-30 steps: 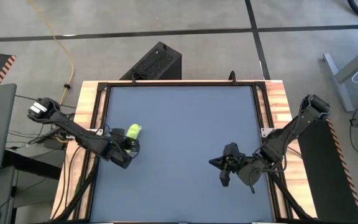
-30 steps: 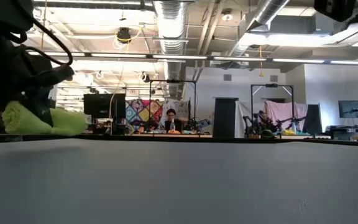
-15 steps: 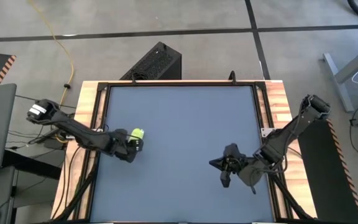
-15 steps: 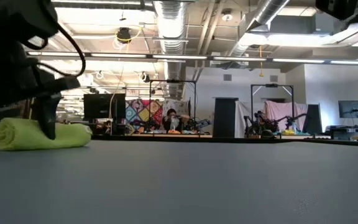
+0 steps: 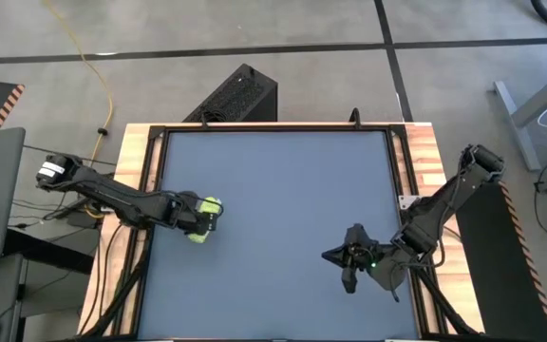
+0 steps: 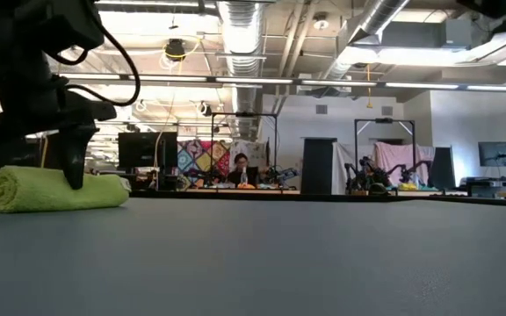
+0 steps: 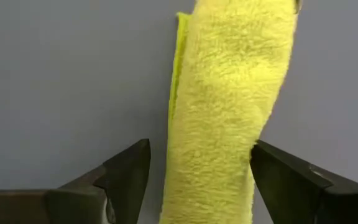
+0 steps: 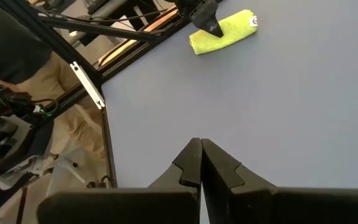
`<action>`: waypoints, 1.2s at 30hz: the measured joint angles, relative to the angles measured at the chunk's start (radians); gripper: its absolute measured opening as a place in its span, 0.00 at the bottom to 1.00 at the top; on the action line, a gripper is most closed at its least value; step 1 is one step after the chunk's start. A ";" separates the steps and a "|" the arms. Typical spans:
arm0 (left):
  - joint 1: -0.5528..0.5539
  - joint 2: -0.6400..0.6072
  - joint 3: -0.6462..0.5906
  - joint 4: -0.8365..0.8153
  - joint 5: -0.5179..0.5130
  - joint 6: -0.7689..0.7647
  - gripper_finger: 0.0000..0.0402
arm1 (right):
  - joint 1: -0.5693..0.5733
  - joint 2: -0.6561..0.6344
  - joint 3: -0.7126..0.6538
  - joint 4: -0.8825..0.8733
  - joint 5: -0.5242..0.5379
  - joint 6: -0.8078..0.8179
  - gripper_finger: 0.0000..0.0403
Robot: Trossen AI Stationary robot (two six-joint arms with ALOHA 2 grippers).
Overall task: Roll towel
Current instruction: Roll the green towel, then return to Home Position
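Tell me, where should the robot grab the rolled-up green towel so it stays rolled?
Probably around the middle of the towel roll, from straight above, fingers across its width. It lies flat and long, so pinching both long sides keeps the layers together. The left gripper already straddles it there.

The towel (image 5: 204, 208) lies rolled on the table (image 5: 283, 180), toward its nine o'clock edge. The left gripper (image 5: 198, 212) stands over the roll, one finger on each side. The right gripper (image 5: 346, 261) sits well apart, toward four o'clock of the table's middle, near the table's right edge.
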 joint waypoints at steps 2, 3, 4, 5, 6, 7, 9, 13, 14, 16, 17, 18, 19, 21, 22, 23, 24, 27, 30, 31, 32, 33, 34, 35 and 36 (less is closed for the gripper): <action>0.012 -0.020 0.000 0.003 0.001 0.031 0.64 | 0.004 0.000 0.000 0.012 0.000 0.000 0.07; 0.018 -0.033 0.001 0.005 0.001 0.052 0.64 | 0.003 0.000 0.000 0.015 0.000 0.000 0.07; 0.023 -0.046 0.001 0.003 0.001 0.072 0.64 | 0.003 0.000 0.000 0.016 -0.002 0.000 0.07; 0.029 -0.058 0.001 -0.001 0.001 0.089 0.64 | 0.003 0.000 0.000 0.018 -0.008 0.000 0.07; 0.036 -0.071 0.001 -0.005 0.001 0.100 0.64 | 0.003 0.000 0.000 0.021 -0.017 0.001 0.07; 0.042 -0.084 0.001 -0.010 0.000 0.111 0.64 | 0.003 0.000 0.000 0.022 -0.026 0.001 0.07; 0.059 -0.113 0.001 -0.021 0.000 0.136 0.64 | 0.003 0.000 0.000 0.022 -0.030 0.001 0.07; 0.096 -0.178 0.001 -0.032 0.000 0.193 0.64 | 0.003 0.000 0.000 0.028 -0.031 0.001 0.07; 0.108 -0.195 0.001 -0.033 -0.001 0.214 0.64 | 0.003 0.000 0.000 0.028 -0.031 0.001 0.07; 0.134 -0.229 0.001 -0.030 -0.007 0.263 0.64 | 0.002 0.000 0.000 0.030 -0.031 0.001 0.07; 0.144 -0.244 0.001 -0.018 -0.012 0.295 0.64 | -0.001 0.000 0.000 0.034 -0.031 0.001 0.07; 0.155 -0.256 0.001 0.007 -0.016 0.333 0.64 | -0.006 0.000 0.000 0.038 -0.031 0.001 0.07; 0.164 -0.265 0.001 0.043 -0.016 0.380 0.64 | -0.011 0.000 0.000 0.043 -0.032 0.006 0.07; 0.181 -0.267 0.001 0.159 0.001 0.506 0.64 | -0.021 0.000 0.000 0.044 -0.031 0.008 0.07; 0.188 -0.259 0.001 0.223 0.013 0.559 0.64 | -0.028 0.000 0.000 0.045 -0.030 0.008 0.07; 0.196 -0.247 0.002 0.283 0.028 0.601 0.64 | -0.037 0.000 0.000 0.044 -0.030 0.008 0.07; 0.205 -0.230 0.002 0.335 0.050 0.641 0.64 | -0.046 0.000 0.000 0.047 -0.030 0.008 0.07; 0.243 -0.155 0.010 0.417 0.158 0.720 0.60 | -0.076 0.000 0.000 0.068 -0.030 0.008 0.07; 0.272 -0.048 0.041 0.339 0.252 0.799 0.54 | -0.104 0.000 0.000 0.092 -0.029 0.008 0.07; 0.279 -0.012 0.059 0.310 0.263 0.829 0.52 | -0.111 0.000 0.000 0.096 -0.029 0.008 0.07; 0.283 0.021 0.082 0.277 0.263 0.857 0.50 | -0.117 0.000 0.000 0.096 -0.029 0.009 0.07; 0.286 0.052 0.108 0.244 0.254 0.884 0.47 | -0.123 0.000 0.000 0.097 -0.029 0.009 0.07; 0.286 0.081 0.132 0.219 0.241 0.913 0.44 | -0.128 0.000 0.000 0.099 -0.029 0.009 0.07; 0.286 0.108 0.158 0.193 0.230 0.945 0.42 | -0.132 0.000 0.000 0.105 -0.028 0.009 0.07; 0.286 0.136 0.184 0.168 0.218 0.974 0.39 | -0.138 0.000 0.000 0.111 -0.028 0.009 0.07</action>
